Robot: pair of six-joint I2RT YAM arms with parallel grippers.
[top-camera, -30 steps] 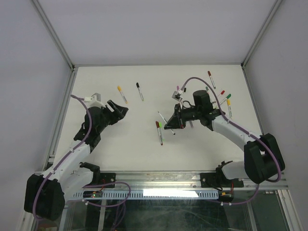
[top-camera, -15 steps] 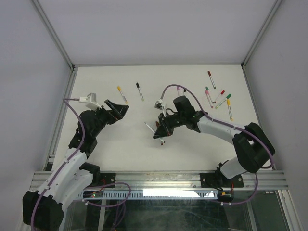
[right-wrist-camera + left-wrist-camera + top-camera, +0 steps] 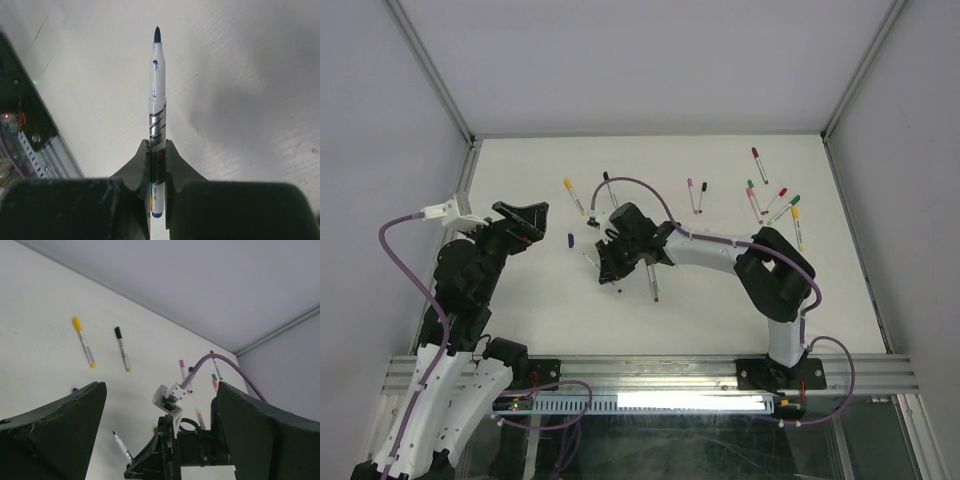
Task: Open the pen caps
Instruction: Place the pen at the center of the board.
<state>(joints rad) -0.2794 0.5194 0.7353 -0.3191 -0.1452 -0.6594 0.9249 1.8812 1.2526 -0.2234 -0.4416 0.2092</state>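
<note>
My left fingers [image 3: 520, 218] have just sprung wide, empty. Blue cap [image 3: 570, 240] lies loose on table [image 3: 720, 300] between my arms. My right fingers [image 3: 145, 155] stay clamped on pen [image 3: 157, 90], blue tip bare. One cap off; other pens [image 3: 574, 196] look capped.

A white table [image 3: 520, 290] carries a loose blue cap [image 3: 570, 240]. Just behind the cap lie a yellow pen [image 3: 574, 196] and, to that pen's right, a black pen [image 3: 609, 187]. Right of the cap and nearer lies a red-tipped pen [image 3: 653, 283]. Farther right lie a pink pen [image 3: 691, 193] and a dark pen [image 3: 702, 196], then a scatter of pens [image 3: 785, 209].
</note>
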